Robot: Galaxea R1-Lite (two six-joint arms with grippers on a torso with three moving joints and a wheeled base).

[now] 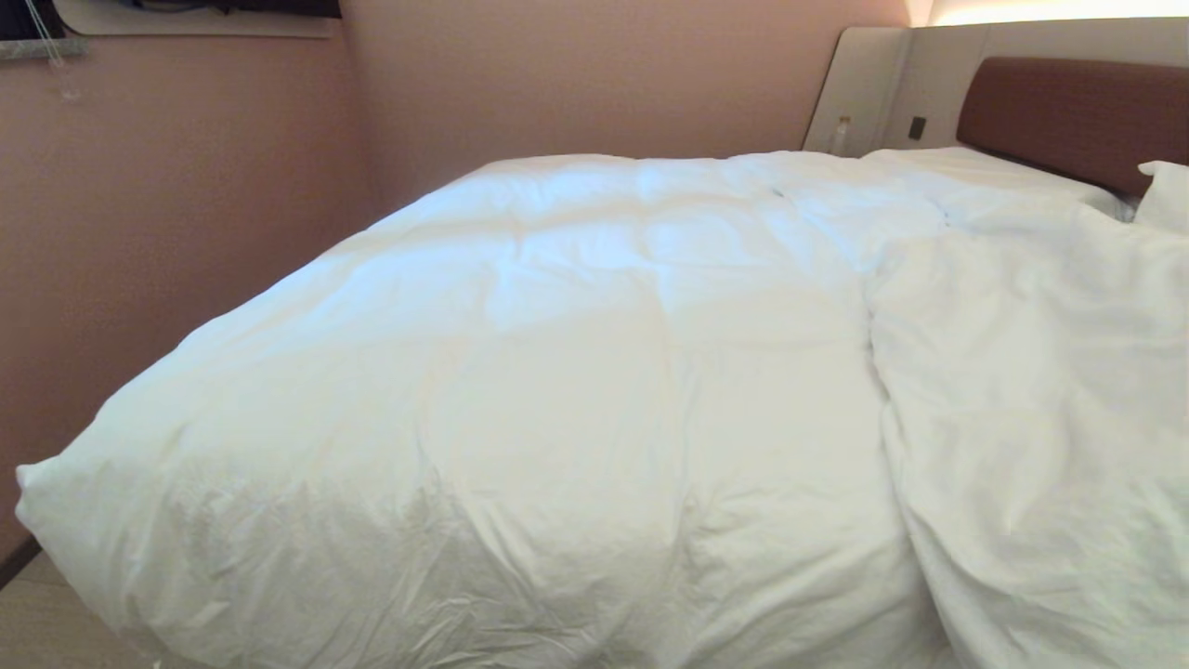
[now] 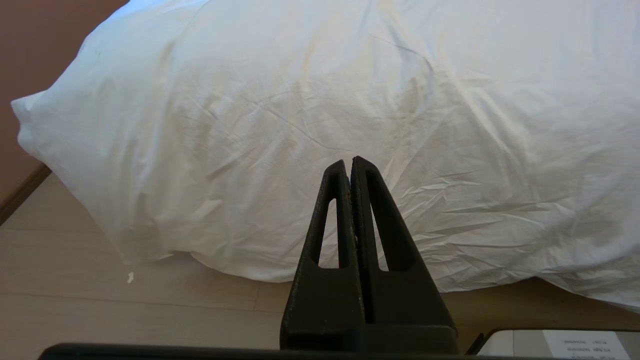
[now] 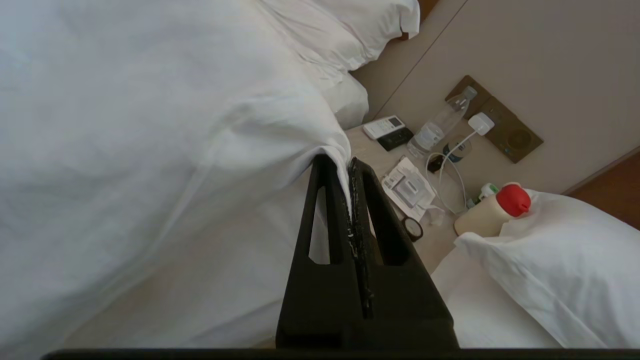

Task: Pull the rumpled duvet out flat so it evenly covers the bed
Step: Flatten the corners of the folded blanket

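My right gripper (image 3: 350,167) is clamped tight on a fold of the duvet (image 3: 150,125), the white fabric pinched right between the tips and stretched taut away from them in a ridge. Just past the tips there's a bedside table (image 3: 440,240) with a red-capped bottle (image 3: 492,212), some papers (image 3: 407,187), a remote (image 3: 384,127) and a clear water bottle (image 3: 440,125), with a pillow (image 3: 550,260) beside the gripper. Only my right wrist camera shows any of that.

My left gripper (image 2: 348,162) has its fingers pressed together on nothing, pointing at the duvet's hanging edge, with pale floor (image 2: 100,300) below it and the duvet corner (image 2: 30,115) off to one side.

Neither gripper shows from my head camera, but it gives the big picture: the duvet lies puffy over most of the bed (image 1: 975,167), with a rumpled overlapping section on my right, and the brown headboard (image 1: 1068,116) at the far end.
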